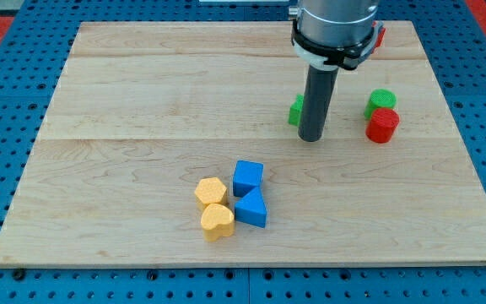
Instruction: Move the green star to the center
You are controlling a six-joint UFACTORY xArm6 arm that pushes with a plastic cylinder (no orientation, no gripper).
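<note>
My tip [311, 138] rests on the desk [125, 101], touching or just beside the green star [295, 111], which lies at its left, right of the desk's centre; this placement suggests a push toward the view's left. There is no hand: the arm ends in a bare rod. Only a sliver of the star shows, its shape mostly hidden. Near the right: a green block [381, 101] and a red block [383, 125]. Below centre: two yellow blocks [211, 192] and two blue blocks [248, 177]
</note>
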